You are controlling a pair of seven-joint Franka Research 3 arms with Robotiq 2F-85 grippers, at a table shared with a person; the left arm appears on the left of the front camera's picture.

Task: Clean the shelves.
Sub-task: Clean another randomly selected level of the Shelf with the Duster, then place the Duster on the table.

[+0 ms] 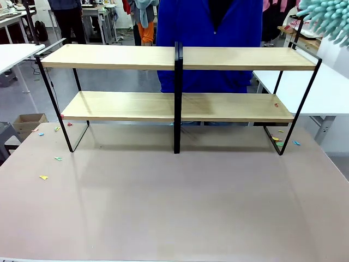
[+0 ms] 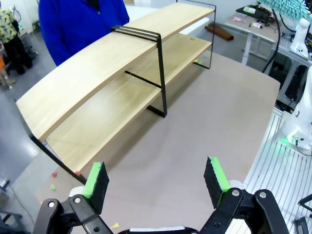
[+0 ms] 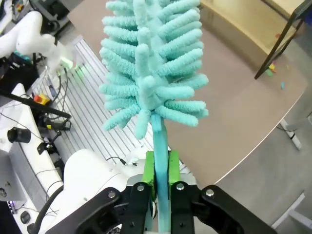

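Note:
The shelves (image 1: 180,60) stand across the far half of the table: two light-wood boards in a thin black frame with a black centre post. A small red scrap (image 1: 276,105) lies on the lower board near its right end. A teal fluffy duster (image 3: 153,63) points upward, and my right gripper (image 3: 161,163) is shut on its thin handle. The duster head (image 1: 327,19) hangs above and to the right of the shelves' right end. My left gripper (image 2: 156,183) is open and holds nothing, hovering over the table in front of the shelves (image 2: 97,73).
Small coloured paper scraps lie on the table by the left leg (image 1: 43,177) and the right leg (image 1: 296,143). A person in a blue top (image 1: 210,33) stands right behind the shelves. White tables (image 1: 332,93) flank both sides, and a cardboard box (image 1: 27,123) sits on the floor at left.

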